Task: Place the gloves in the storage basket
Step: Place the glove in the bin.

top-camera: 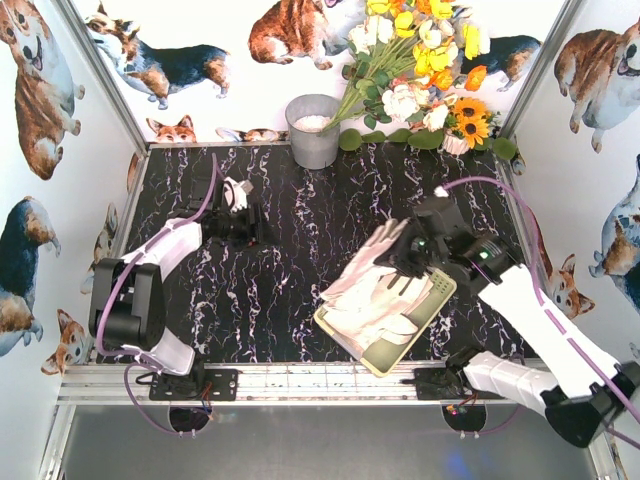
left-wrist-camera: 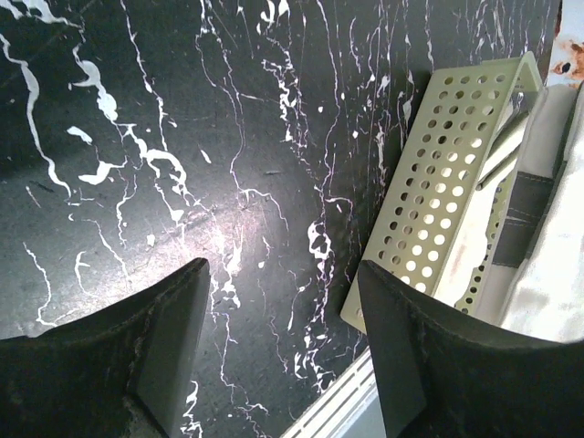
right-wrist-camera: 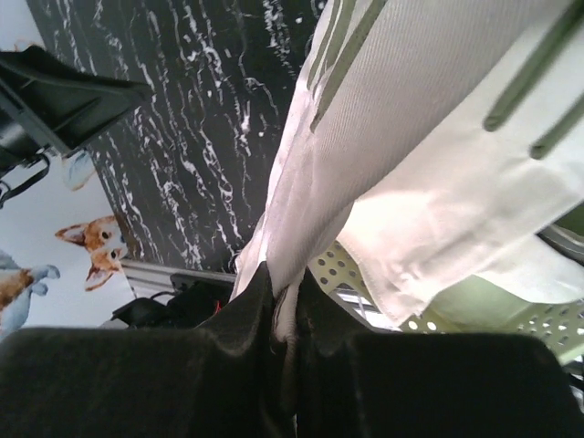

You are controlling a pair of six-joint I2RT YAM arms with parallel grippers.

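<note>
The pale yellow-green storage basket (top-camera: 428,318) sits at the front right of the table, with cream-white gloves (top-camera: 375,300) piled in it and spilling over its left rim. My right gripper (top-camera: 408,262) is above the basket's far side, shut on a glove (right-wrist-camera: 365,155) that hangs from its jaws over the pile. My left gripper (top-camera: 243,222) is open and empty over bare table at the left; its wrist view shows the basket's perforated wall (left-wrist-camera: 438,201) and a glove's grey cuff band (left-wrist-camera: 525,214) at the right.
A round grey metal bucket (top-camera: 313,130) stands at the back centre. A bunch of artificial flowers (top-camera: 420,70) lies at the back right. Corgi-print walls enclose the black marbled table (top-camera: 290,260). An aluminium rail (top-camera: 300,382) runs along the near edge.
</note>
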